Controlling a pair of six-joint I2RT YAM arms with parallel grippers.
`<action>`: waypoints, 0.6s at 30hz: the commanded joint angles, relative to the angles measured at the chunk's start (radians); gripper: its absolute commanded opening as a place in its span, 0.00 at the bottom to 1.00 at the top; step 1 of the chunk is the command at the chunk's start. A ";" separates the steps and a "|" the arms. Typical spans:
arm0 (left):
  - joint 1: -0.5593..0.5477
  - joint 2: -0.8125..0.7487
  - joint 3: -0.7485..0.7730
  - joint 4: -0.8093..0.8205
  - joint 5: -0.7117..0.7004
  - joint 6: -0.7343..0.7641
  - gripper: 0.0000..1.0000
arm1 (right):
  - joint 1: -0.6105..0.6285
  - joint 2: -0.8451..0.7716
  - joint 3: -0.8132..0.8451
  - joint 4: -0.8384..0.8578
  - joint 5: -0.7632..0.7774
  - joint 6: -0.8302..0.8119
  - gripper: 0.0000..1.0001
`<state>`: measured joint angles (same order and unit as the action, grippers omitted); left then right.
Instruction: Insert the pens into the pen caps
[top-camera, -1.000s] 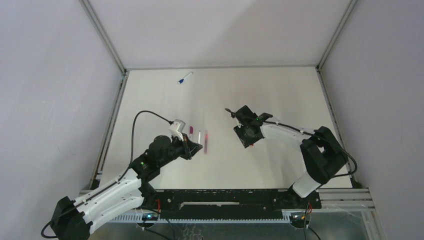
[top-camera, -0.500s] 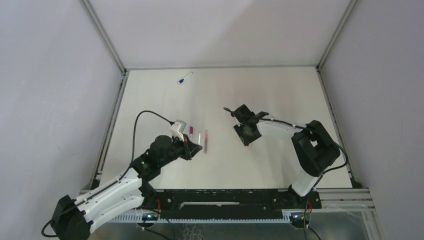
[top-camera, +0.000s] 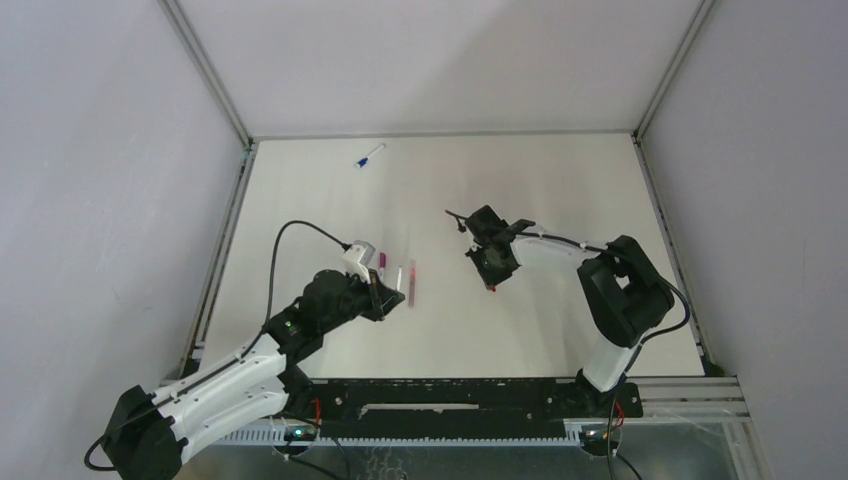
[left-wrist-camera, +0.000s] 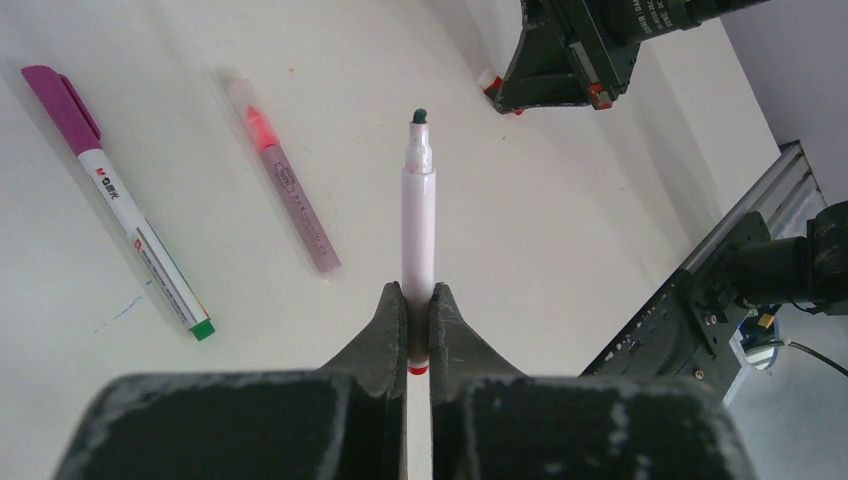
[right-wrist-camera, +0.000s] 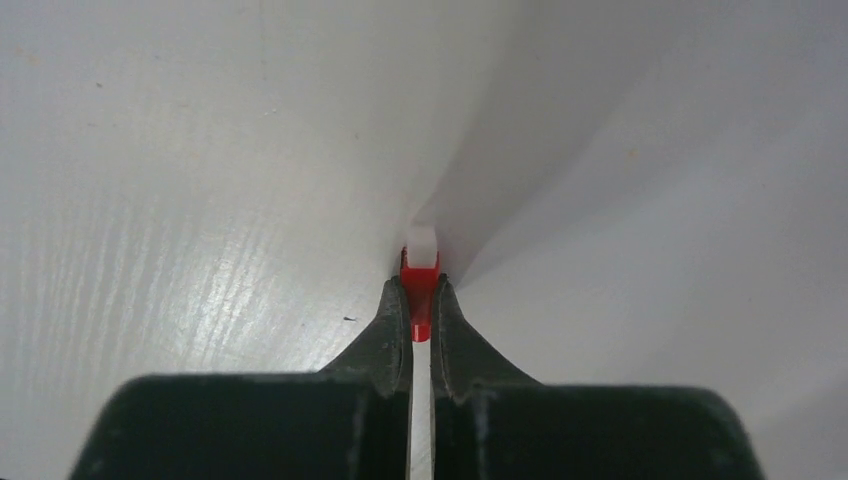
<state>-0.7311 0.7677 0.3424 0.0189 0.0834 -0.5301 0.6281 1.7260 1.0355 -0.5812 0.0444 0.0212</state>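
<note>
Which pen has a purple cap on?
The white pen lying leftmost in the left wrist view. The pink pen beside it and the held pen carry no purple.

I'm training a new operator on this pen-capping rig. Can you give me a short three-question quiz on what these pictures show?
1. True or false: the left gripper holds a white pen with its tip uncovered.
2. Which colour is the cap pinched in the right gripper? A blue, B red, C magenta.
3. In the left wrist view, how many pens lie loose on the table?
Key: 1 true. 2 B. 3 two: the magenta-capped pen and the pink pen.
</note>
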 joint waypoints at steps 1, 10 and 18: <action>-0.003 0.001 0.078 0.015 0.013 0.026 0.00 | -0.006 0.018 0.043 0.005 -0.086 0.029 0.00; -0.004 -0.022 0.048 0.098 0.028 0.000 0.00 | 0.070 -0.424 -0.078 0.401 -0.214 0.219 0.00; -0.042 -0.011 -0.001 0.300 0.071 -0.043 0.00 | 0.210 -0.582 -0.252 1.016 -0.255 0.572 0.00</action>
<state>-0.7448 0.7601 0.3405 0.1669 0.1188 -0.5488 0.7708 1.0981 0.8291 0.1253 -0.1982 0.4099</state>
